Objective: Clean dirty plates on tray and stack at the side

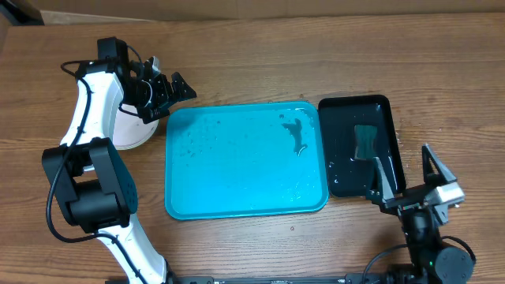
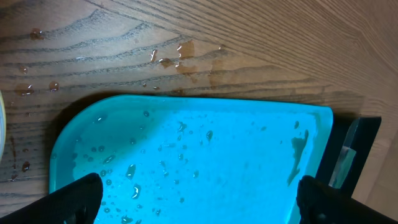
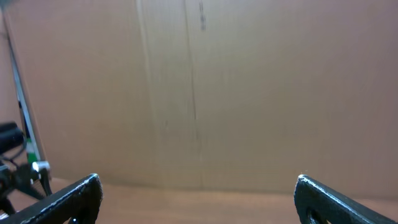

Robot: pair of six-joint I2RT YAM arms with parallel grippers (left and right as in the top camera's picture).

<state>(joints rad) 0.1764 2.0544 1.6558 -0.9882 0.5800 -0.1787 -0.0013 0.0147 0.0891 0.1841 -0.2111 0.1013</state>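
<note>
Closing stage of the plate-cleaning task, as judged from the layout. The turquoise tray [image 1: 237,197] lies at the centre of the table [image 1: 252,47] and carries no plate, only water drops and a dark residue [image 1: 295,128] near its far right corner. The plates [image 1: 126,134] sit stacked on the table just beside the tray's left edge. Only a white upper surface shows, so the number in the stack cannot be told. The left gripper [image 1: 170,91] hangs over the stack's inner edge with its jaws spread wide and nothing between them; its wrist view looks down on the wet tray. The right gripper [image 1: 410,170] is likewise spread and empty, raised near the black tray [image 1: 379,106] that holds a sponge [image 1: 364,140]. The next move probably calls for lowering the right arm to the black tray by the sponge. No brand, label or legible writing appears; faint marks on the cardboard wall [image 3: 201,15] are unreadable.
</note>
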